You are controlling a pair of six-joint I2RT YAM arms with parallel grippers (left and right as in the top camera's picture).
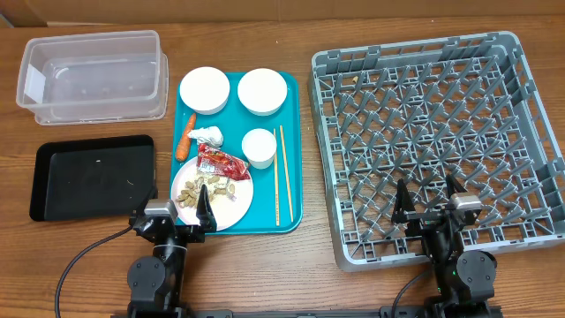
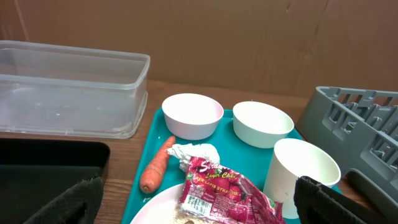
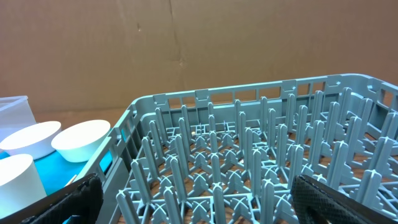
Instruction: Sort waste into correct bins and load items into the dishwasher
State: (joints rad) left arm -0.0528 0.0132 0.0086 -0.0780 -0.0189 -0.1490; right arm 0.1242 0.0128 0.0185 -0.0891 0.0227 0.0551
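On the teal tray, two white bowls (image 1: pixel 205 89) (image 1: pixel 262 90) stand at the back, with a small cup (image 1: pixel 259 147) and two chopsticks (image 1: pixel 282 177) in front of them. The round plate (image 1: pixel 234 208) carries tan shells (image 1: pixel 203 188) and a red wrapper (image 1: pixel 221 162). A silver-white wrapper (image 1: pixel 206 135) and a carrot (image 1: pixel 183 144) lie beside it. My left gripper (image 1: pixel 173 212) hangs open over the plate's near edge, holding nothing. My right gripper (image 1: pixel 427 201) is open above the front of the grey dish rack (image 1: pixel 437 141). The clear tub (image 1: pixel 93 75) and black tray (image 1: pixel 93 177) sit on the left.
The teal tray (image 1: pixel 293 106) lies between the two bins and the rack. The left wrist view shows the carrot (image 2: pixel 157 165), red wrapper (image 2: pixel 224 190) and cup (image 2: pixel 298 171) close ahead. In the right wrist view, upright pegs (image 3: pixel 249 143) fill the rack. Cardboard walls the back.
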